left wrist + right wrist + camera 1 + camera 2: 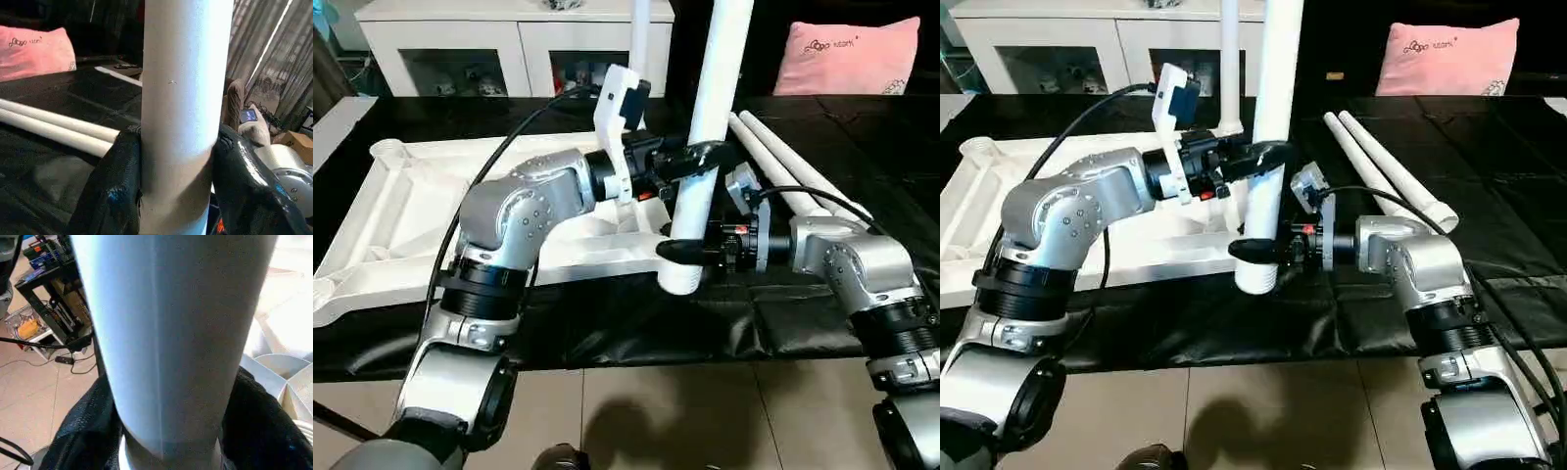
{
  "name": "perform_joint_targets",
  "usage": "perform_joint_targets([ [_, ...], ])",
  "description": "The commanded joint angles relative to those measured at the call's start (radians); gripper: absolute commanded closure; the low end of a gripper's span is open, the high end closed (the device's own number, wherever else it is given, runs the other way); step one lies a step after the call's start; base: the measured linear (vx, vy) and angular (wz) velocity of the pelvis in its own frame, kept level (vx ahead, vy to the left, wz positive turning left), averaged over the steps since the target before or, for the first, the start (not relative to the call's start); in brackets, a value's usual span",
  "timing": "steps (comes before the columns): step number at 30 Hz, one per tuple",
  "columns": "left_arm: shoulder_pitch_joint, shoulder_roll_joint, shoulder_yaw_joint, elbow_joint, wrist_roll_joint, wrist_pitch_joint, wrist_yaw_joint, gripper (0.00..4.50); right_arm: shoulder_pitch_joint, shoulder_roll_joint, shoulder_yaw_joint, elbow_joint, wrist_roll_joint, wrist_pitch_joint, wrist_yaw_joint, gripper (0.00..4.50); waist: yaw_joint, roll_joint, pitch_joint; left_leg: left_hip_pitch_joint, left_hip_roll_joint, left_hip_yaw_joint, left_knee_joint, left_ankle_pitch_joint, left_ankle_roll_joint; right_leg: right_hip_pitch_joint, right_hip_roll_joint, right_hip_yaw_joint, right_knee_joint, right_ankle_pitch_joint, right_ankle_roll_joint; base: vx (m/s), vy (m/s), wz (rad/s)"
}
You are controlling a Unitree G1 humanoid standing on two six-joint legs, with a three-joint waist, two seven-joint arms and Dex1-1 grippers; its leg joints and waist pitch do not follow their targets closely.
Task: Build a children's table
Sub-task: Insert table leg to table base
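The white tabletop (391, 211) lies upside down on the black table at the left, ribs and round corner sockets facing up. I hold one white leg (710, 108) upright over its near right corner. My left gripper (700, 157) is shut on the middle of this leg, with its fingers (115, 186) pressed to both sides. Lower down, near the leg's bottom end, my right gripper (687, 253) is shut on it too. Another leg (639, 34) stands upright at the far corner. Two more legs (783, 162) lie side by side to the right.
A white glass-door cabinet (460, 49) stands behind the table and a pink pillow (847, 59) lies at the back right. The black table's front edge (636, 357) runs just below my forearms, with tiled floor (666, 421) beyond it.
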Motion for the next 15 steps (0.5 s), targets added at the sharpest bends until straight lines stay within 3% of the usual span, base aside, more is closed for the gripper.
perform_joint_targets([
  [1, -0.019, -0.001, 0.0, -0.019, 0.005, -0.006, -0.002, 2.7, -0.001, 0.002, 0.001, -0.001, -0.008, 0.002, -0.012, 1.35, 0.0, -0.024, -0.086, 0.027, 0.045, -0.02, -0.061, -0.112, 0.059, 0.049, -0.053, 0.037, -0.064, -0.116, -0.261, 0.0, 0.0, 0.0],
  [9, -0.018, 0.0, -0.003, -0.023, 0.005, -0.003, -0.009, 2.7, 0.003, 0.006, 0.0, -0.005, -0.002, 0.003, 0.005, 1.33, 0.0, -0.024, -0.086, 0.027, 0.045, -0.02, -0.061, -0.117, 0.058, 0.049, -0.052, 0.037, -0.065, -0.128, -0.259, 0.0, 0.0, 0.0],
  [10, -0.018, 0.0, -0.004, -0.023, 0.005, -0.003, -0.009, 2.7, 0.003, 0.006, -0.002, -0.006, 0.0, 0.003, 0.007, 1.61, 0.0, -0.024, -0.086, 0.027, 0.045, -0.02, -0.061, -0.115, 0.06, 0.049, -0.052, 0.037, -0.064, -0.122, -0.26, 0.0, 0.0, 0.0],
  [15, -0.013, 0.002, -0.011, -0.028, 0.007, -0.003, -0.014, 2.7, 0.002, 0.007, -0.009, -0.009, 0.012, 0.003, 0.014, 1.88, 0.0, -0.024, -0.086, 0.027, 0.045, -0.02, -0.06, -0.112, 0.063, 0.05, -0.052, 0.037, -0.063, -0.114, -0.264, 0.0, 0.0, 0.0],
])
